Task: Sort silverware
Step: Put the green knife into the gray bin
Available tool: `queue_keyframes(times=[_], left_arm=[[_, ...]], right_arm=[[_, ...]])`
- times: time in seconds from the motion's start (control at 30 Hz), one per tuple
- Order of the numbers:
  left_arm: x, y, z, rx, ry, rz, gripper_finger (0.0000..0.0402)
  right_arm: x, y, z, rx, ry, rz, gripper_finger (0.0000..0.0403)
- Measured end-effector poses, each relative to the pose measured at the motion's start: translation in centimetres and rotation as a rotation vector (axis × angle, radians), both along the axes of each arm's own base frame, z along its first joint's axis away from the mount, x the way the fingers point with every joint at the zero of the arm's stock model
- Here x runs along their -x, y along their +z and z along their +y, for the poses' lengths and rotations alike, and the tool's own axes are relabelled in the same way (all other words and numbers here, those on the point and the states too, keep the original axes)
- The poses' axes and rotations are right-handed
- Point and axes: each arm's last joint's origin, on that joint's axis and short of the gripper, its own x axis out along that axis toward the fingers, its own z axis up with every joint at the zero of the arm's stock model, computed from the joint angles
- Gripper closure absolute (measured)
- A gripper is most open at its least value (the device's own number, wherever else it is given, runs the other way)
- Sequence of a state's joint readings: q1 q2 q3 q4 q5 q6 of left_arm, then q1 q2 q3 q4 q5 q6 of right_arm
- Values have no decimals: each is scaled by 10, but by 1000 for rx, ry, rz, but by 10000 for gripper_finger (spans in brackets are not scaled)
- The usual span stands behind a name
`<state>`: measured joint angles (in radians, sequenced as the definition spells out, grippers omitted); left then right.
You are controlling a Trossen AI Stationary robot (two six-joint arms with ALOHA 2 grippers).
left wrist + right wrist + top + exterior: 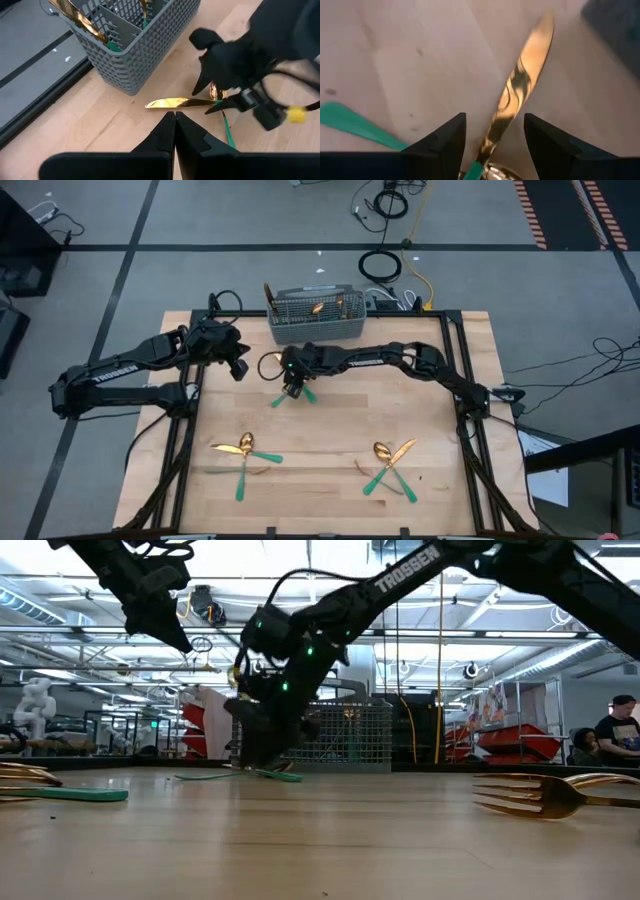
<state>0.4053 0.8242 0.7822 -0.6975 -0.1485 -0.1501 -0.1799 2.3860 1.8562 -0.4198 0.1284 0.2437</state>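
Right claw (293,385) down over a knife (520,80) on the bench (330,430), just in front of the grey mesh caddy (315,315).

Its fingers stand apart, one each side of the gold blade, with teal handles (305,394) crossing beneath it. The left claw (175,131), fingers pressed together, hangs close beside. More silverware stands in the caddy; two loose piles, both of mixed pieces, lie well apart toward the bench's near edge.

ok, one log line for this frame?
right gripper: open, straddling gold-bladed teal-handled knife on table | left gripper: shut, idle beside grey mesh caddy
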Motion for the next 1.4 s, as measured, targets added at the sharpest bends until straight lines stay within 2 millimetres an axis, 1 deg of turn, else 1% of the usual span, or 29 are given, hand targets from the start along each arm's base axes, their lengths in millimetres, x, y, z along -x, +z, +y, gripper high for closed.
queue_keyframes(times=[0.07, 0.13, 0.2, 0.27, 0.37, 0.4, 0.43, 0.63, 0.77, 0.9, 0.97, 1.13, 1.3, 1.4], left_arm=[[0, 0, 0, 0, 0, 0, 391], [0, 0, 0, 0, -1, 0, 391], [0, 0, 0, -2, -3, 2, 391], [0, 0, 0, -3, -4, 3, 391], [0, 0, 0, -7, -8, 5, 391], [0, 0, 0, -11, -11, 7, 391], [0, 0, 0, -12, -13, 8, 391], [0, 0, 0, -16, -18, 12, 391], [0, 0, 0, -17, -18, 12, 391], [0, 0, 0, -16, -18, 12, 391], [0, 0, 0, -16, -18, 12, 391], [0, 0, 0, -16, -18, 13, 391], [0, 0, 0, -20, -14, 8, 391], [0, 0, 0, -18, -14, 17, 391]], right_arm=[[-4, -5, 0, -19, -23, 23, 212], [-6, -6, -1, -32, -34, 71, 217], [-8, -9, 0, -36, -23, 139, 237], [-9, -10, 2, -40, -3, 203, 277], [-12, -11, 6, -66, 30, 230, 363], [-13, -10, 7, -70, 36, 230, 380], [-13, -10, 7, -76, 27, 227, 387], [-17, -1, 9, -97, -17, 201, 398], [-23, 12, 9, -122, -19, 163, 400], [-31, 36, 11, -115, -8, 77, 401], [-32, 47, 8, -105, -16, 52, 402], [-30, 59, -1, -87, -48, 14, 402], [-29, 87, -14, -51, -84, -104, 402], [-26, 112, -23, -4, -120, -201, 402]])
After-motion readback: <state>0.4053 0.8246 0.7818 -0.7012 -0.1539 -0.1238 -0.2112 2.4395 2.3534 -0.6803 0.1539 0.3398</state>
